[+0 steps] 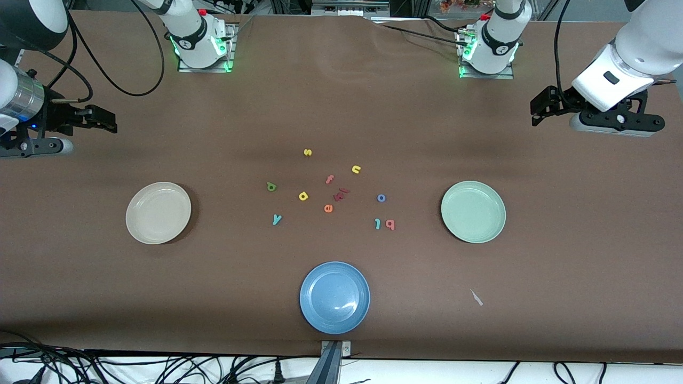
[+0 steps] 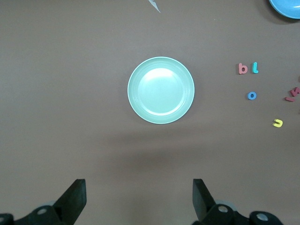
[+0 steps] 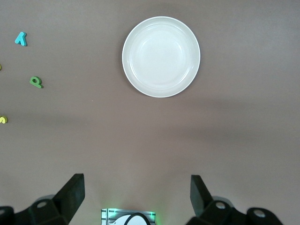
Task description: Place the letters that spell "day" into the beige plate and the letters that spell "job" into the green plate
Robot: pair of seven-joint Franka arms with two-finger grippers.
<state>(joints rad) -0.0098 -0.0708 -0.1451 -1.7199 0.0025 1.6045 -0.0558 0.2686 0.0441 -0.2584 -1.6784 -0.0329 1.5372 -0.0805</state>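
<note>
**Small foam letters to be pinched flat off the table**

Nothing has been sorted yet: the beige plate [image 1: 158, 213] and the green plate [image 1: 473, 211] are both seen bare. Taking the orange e [image 1: 328, 208] as clock centre, the green d [image 1: 271, 186], yellow a [image 1: 303, 196] and teal y [image 1: 276, 219] lie from ten to eight o'clock; the blue o [image 1: 381, 198], teal j [image 1: 378, 224] and salmon b [image 1: 390, 224] from two to four. The letters are judged light, soft and thin, easily pushed along the cloth, so a grip straight down across a narrow stroke is suggested. The j and b lie just beside each other and may be disturbed together. The left gripper [image 2: 138, 199] and right gripper [image 3: 137, 197] are held with fingers apart over bare table near their own plates, waiting
</note>
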